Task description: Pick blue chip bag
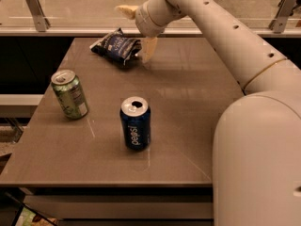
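Note:
The blue chip bag [116,46] is a crumpled dark navy foil bag with white lettering. It lies flat near the far left of the brown table [188,102]. My gripper [137,32] is open at the far edge of the table, just right of the bag. One pale finger [149,49] points down next to the bag's right end, the other finger [126,11] sticks out to the left, above and behind the bag. The jaws straddle the bag's right end without closing on it. My white arm runs from the right foreground up to the gripper.
An upright blue Pepsi can [136,123] stands in the middle of the table. An upright green can [69,94] stands at the left. A rail with metal brackets [33,4] runs behind the table's far edge.

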Motion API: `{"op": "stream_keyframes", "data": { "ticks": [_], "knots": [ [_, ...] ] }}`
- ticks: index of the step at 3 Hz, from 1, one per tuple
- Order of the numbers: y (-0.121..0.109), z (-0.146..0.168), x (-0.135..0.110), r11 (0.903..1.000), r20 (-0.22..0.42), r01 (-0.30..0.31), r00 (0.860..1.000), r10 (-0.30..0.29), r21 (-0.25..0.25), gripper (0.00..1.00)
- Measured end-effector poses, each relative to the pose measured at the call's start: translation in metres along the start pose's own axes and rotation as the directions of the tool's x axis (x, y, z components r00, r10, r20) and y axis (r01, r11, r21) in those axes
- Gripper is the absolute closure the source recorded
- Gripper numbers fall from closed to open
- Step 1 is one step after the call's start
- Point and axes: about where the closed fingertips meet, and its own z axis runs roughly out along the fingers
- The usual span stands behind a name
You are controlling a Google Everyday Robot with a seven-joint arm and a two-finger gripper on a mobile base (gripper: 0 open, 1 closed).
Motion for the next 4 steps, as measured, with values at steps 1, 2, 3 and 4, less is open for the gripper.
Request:
{"op": "stream_keyframes", "data": {
  "ticks": [1, 2, 3, 4],
  "knots": [
    [-0.019, 0.006, -0.009, 0.9990, 0.009, 0.042, 0.999, -0.042, -0.017, 0.00],
    [-0.024, 0.019, -0.012, 0.9980, 0.031, 0.056, 0.998, -0.055, -0.030, 0.15],
    [-0.018, 0.031, -0.007, 0.9981, 0.049, 0.047, 0.998, -0.045, -0.039, 0.35],
    [-0.017, 0.034, -0.008, 0.9980, 0.054, 0.047, 0.998, -0.045, -0.043, 0.58]
  ]
}}
